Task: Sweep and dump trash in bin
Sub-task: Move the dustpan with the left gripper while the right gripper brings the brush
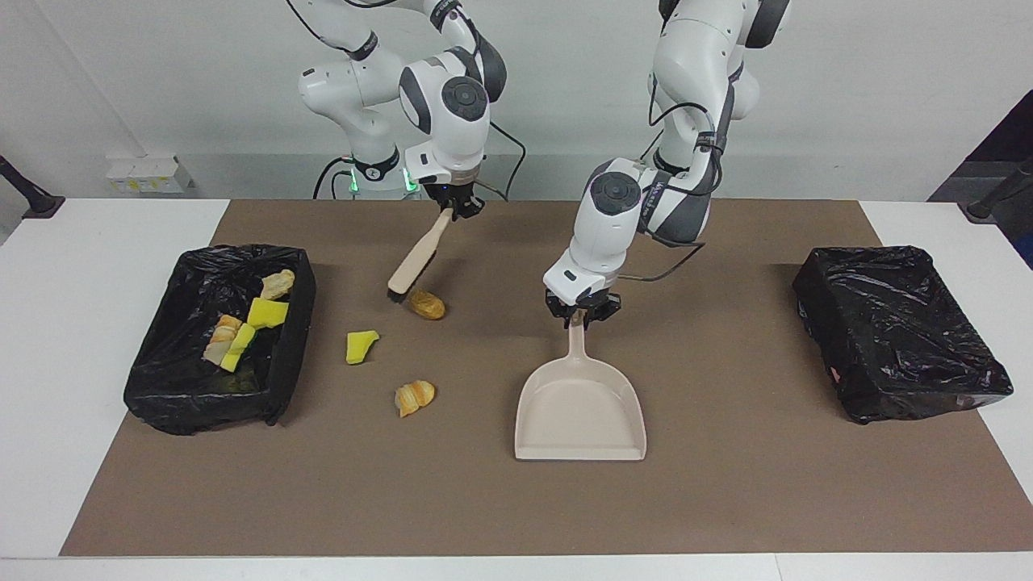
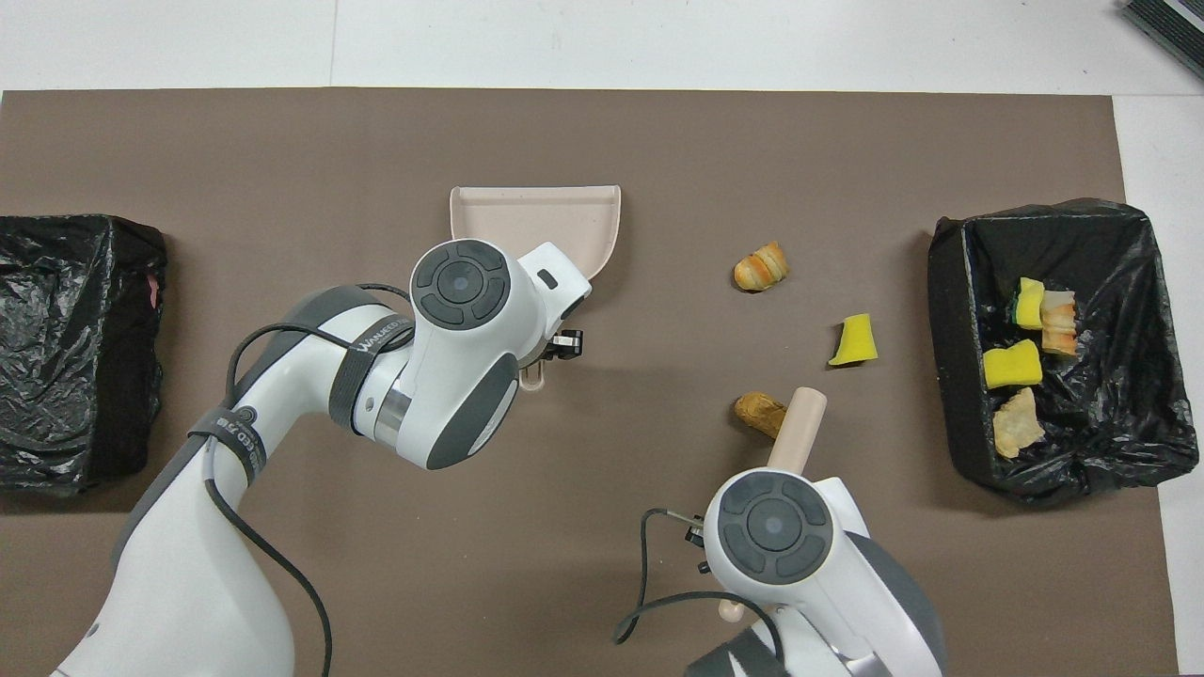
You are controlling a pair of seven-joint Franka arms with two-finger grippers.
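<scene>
left gripper: clamped on dustpan handle, pan flat on mat
right gripper: clenched on brush, head tilted down toward 7 o'clock in the facing view, just beside bread lump
trash on mat: bread lump, sponge chunk, roll
bin, right arm's end: holds scraps
second bin: left arm's end

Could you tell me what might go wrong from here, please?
1. The brush in the right gripper meets the brown bread lump at a slant; it may roll aside, missing the dustpan.
2. The left gripper grips only the dustpan's handle tip; the pan could pivot.
</scene>
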